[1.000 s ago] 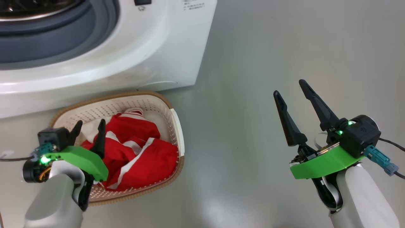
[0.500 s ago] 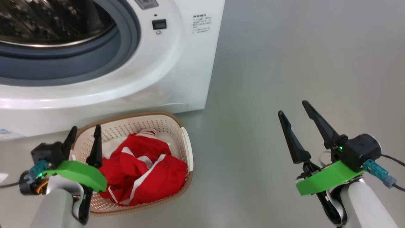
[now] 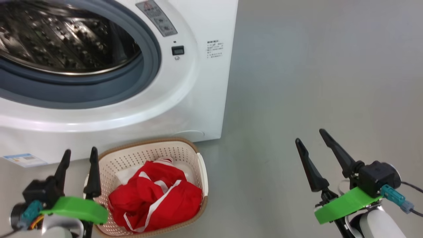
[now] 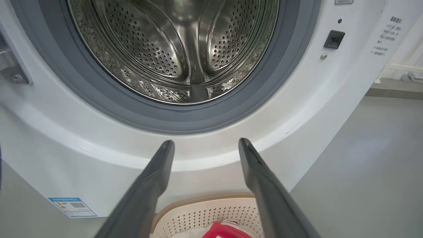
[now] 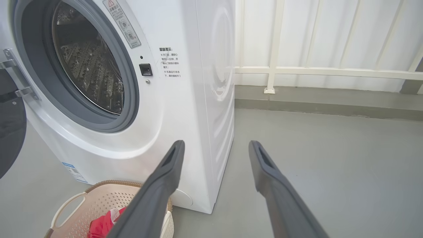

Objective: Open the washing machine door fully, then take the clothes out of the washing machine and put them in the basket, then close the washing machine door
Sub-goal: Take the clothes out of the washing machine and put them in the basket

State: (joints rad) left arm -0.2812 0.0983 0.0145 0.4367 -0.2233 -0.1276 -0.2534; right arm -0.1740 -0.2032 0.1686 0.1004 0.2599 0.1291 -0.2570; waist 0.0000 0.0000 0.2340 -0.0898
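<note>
The white washing machine (image 3: 185, 99) stands at the upper left, its steel drum (image 4: 185, 49) showing no clothes inside. The washing machine door (image 5: 10, 132) hangs open as a dark shape at the right wrist view's left edge. The basket (image 3: 202, 172) sits on the floor before the machine, holding the red, white-striped clothes (image 3: 158, 198). My left gripper (image 3: 80, 150) is open beside the basket's left rim, pointing at the machine's front (image 4: 205, 142). My right gripper (image 3: 310, 136) is open over bare floor to the right (image 5: 216, 142). Basket (image 5: 82, 205) and clothes (image 5: 102, 226) also show low in the right wrist view.
Grey floor (image 3: 314, 82) stretches to the right of the machine. A white railing (image 5: 274, 69) and pale wall run behind it. A blue label sticker (image 3: 24, 159) sits low on the machine's front.
The head camera has tilted up, bringing more of the drum into view. My left gripper has drawn back from over the clothes to the basket's left rim. Both grippers stay open.
</note>
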